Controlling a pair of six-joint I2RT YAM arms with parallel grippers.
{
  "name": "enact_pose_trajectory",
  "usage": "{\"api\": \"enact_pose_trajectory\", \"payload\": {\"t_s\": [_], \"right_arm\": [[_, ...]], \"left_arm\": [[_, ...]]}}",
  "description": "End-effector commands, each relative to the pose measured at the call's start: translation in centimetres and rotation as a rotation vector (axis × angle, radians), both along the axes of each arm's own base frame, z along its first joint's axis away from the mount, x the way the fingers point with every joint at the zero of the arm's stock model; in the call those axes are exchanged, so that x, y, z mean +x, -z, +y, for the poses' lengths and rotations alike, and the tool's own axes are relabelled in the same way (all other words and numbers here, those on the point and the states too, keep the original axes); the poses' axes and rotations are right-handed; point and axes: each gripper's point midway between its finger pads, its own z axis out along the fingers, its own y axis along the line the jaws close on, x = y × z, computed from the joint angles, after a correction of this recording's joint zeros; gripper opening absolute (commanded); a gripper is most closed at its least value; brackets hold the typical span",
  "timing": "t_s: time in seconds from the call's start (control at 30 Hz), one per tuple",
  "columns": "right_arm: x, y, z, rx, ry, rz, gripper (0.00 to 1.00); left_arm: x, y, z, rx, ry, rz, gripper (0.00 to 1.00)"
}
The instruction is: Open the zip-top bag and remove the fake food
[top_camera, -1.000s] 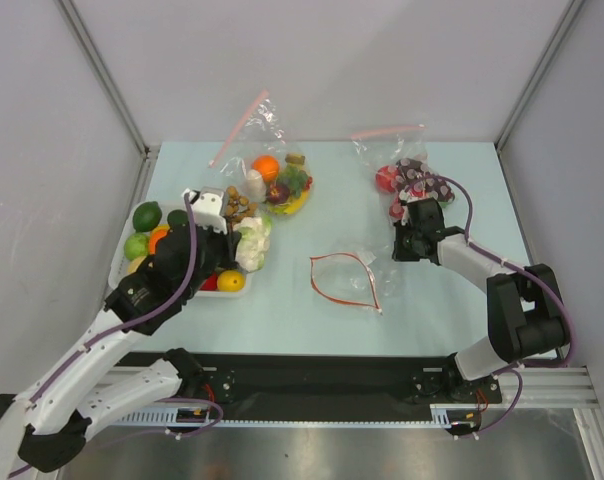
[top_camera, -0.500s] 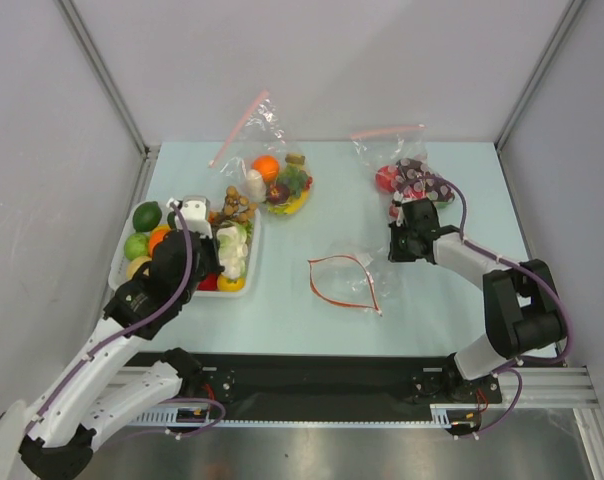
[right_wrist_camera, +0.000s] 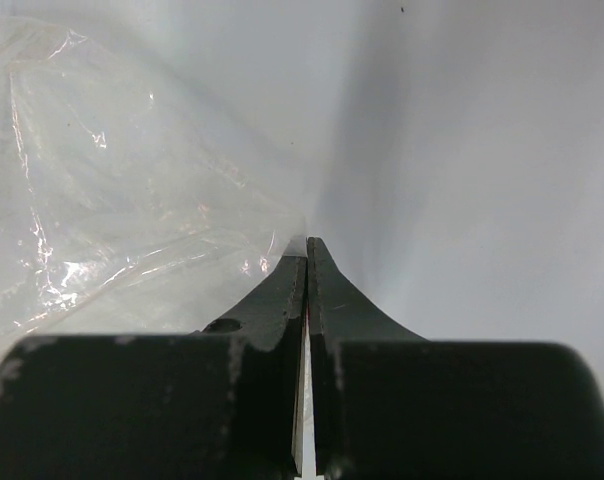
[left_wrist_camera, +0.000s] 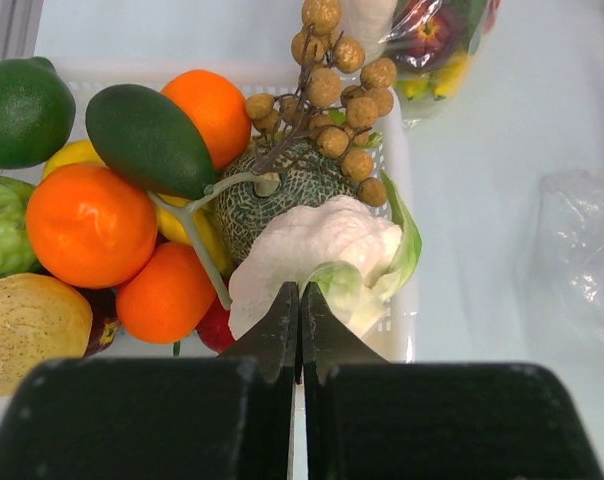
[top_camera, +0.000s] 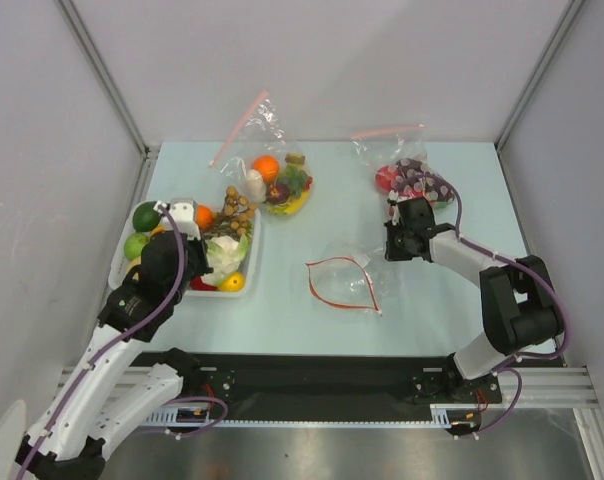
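Note:
The zip-top bag (top_camera: 344, 283) lies flat and open on the table with its red-orange rim spread; nothing shows inside it. The fake food sits in the white tray (top_camera: 254, 240): the brown cluster (left_wrist_camera: 334, 85), the white-green leafy head (left_wrist_camera: 322, 250), a yellow fruit (top_camera: 232, 282) and a dark green piece (left_wrist_camera: 147, 140). My left gripper (left_wrist_camera: 300, 292) is shut on the leafy head. My right gripper (right_wrist_camera: 307, 242) is shut at the bag's far right corner, and a fold of its clear plastic (right_wrist_camera: 132, 200) runs into the fingertips.
The tray also holds oranges (left_wrist_camera: 87, 225), a lime (left_wrist_camera: 22, 110) and a netted melon. Two pink-zip bags with toys lie at the back, one at the middle (top_camera: 272, 175) and one at the right (top_camera: 407, 175), close behind my right gripper (top_camera: 394, 243).
My left gripper carried the leafy head left into the tray and still holds it. My right gripper and the bag shifted slightly left.

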Motion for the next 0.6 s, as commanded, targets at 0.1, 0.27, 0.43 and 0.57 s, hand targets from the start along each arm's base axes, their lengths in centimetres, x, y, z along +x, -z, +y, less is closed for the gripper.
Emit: {"api": "enact_pose_trajectory", "payload": {"t_s": [0.1,0.27,0.43,0.57], "right_arm": [[1.0,-0.9,0.6,-0.005,-0.020,-0.028,0.00],[1.0,-0.7,0.5,-0.011,-0.019,-0.024,0.00],[1.0,-0.6,0.4,-0.016,-0.018,-0.020,0.00],[1.0,-0.7,0.5,-0.017,-0.018,-0.023,0.00]], "left_arm": [[0.6,1.4,0.3,0.024,0.021,0.024,0.00],[1.1,3.0,1.8,0.052,-0.032,0.062,0.00],[1.6,3.6,2.5,0.061,-0.064,0.081,0.05],[1.8,2.8,2.3,0.046,-0.056,0.059,0.33]]}}
